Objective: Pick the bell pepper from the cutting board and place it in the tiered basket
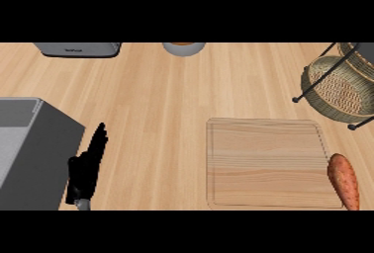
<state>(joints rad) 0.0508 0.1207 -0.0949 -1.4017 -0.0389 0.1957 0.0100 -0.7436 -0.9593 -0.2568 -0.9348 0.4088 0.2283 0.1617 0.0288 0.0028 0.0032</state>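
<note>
Looking down on a pale wooden table [168,94] running across the whole view. Showing a large grey block [33,148] just left of the left robot hand [87,170], cut off by the view's left edge, so not telling what it is. Keeping the robot hand at the lower left, open, fingers straight and pointing away from the robot, seen edge-on and holding nothing.

Well to the right of the robot hand, showing the cutting board [264,163], its wood surface bare, with only table lying between the two. Farther right and beyond the board, showing the tiered basket [337,91], a woven bowl in a black wire frame, partly cut off at the right edge. Far beyond the robot hand, showing a grey toaster [76,48] and, right of that, a small round bowl [183,48], both clipped at the top.

Finding one orange vegetable [345,180] along the board's right edge, farthest from the robot hand: long and tapered, long axis running near to far, far end leaning slightly toward the board, near end cut off. Touching the board or just beside it, hard to tell. Not being able to tell where the bell pepper is.
</note>
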